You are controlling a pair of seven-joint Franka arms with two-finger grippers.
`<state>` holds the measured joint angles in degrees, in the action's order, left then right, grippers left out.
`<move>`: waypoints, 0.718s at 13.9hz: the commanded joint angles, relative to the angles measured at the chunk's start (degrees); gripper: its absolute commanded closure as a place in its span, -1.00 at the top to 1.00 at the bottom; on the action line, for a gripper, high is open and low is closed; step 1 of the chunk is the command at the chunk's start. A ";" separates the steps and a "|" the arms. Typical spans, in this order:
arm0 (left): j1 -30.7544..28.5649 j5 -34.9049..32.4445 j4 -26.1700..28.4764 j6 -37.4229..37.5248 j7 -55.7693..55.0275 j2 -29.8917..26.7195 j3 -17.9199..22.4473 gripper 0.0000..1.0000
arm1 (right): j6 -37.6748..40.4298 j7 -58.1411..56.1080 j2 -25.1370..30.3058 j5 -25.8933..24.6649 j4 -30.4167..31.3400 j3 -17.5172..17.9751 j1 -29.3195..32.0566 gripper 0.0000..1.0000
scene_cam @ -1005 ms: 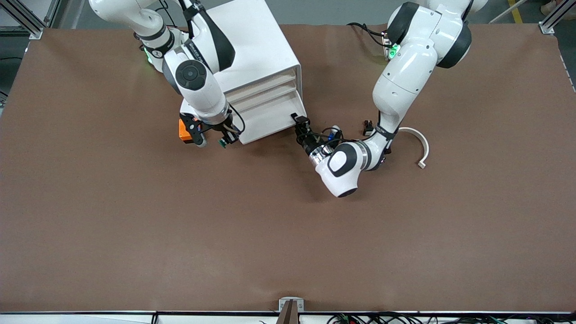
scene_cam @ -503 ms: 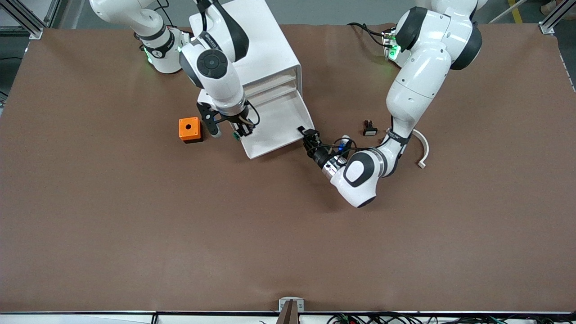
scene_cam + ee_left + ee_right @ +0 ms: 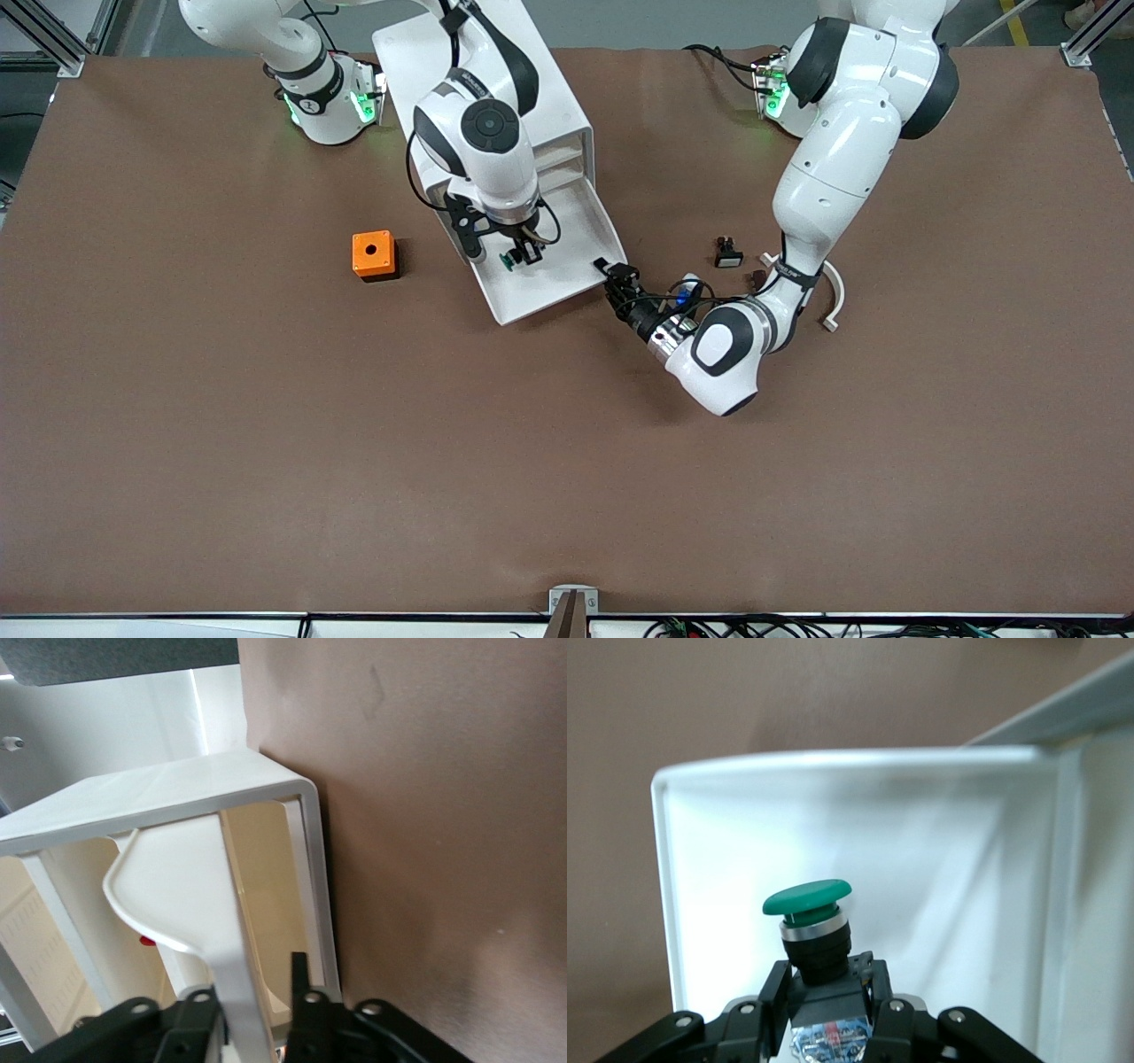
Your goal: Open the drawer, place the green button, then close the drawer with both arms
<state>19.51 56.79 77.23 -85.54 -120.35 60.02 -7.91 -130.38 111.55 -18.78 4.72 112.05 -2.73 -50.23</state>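
The white cabinet (image 3: 554, 102) stands near the right arm's base. Its lowest drawer (image 3: 571, 252) is pulled out toward the front camera. My left gripper (image 3: 613, 275) is letting go of the drawer's front wall at the corner toward the left arm's end; in the left wrist view the wall (image 3: 232, 930) runs between the fingers of the left gripper (image 3: 252, 1010). My right gripper (image 3: 521, 255) is shut on the button (image 3: 510, 260) and holds it over the open drawer. In the right wrist view the button's green cap (image 3: 807, 896) stands above the right gripper (image 3: 826, 988), with the drawer floor (image 3: 948, 859) beneath.
An orange cube with a hole (image 3: 372, 255) sits beside the drawer toward the right arm's end. A black part with a white face (image 3: 728, 254) and a white curved strip (image 3: 834, 288) lie toward the left arm's end, by the left forearm.
My left gripper has drawn the drawer farther out toward the front camera. My right gripper has carried the button from beside the orange cube to over the open drawer.
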 commanded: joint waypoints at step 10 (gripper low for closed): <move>-1.05 0.43 -7.43 -2.27 17.14 -0.78 0.09 1.00 | 0.92 4.98 -3.63 -0.33 -3.68 -0.43 -4.53 -1.00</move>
<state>18.72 56.79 71.21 -87.99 -107.75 59.89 -8.03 -130.23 113.99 -21.45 4.71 110.20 -2.76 -53.29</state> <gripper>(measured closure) 0.000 0.604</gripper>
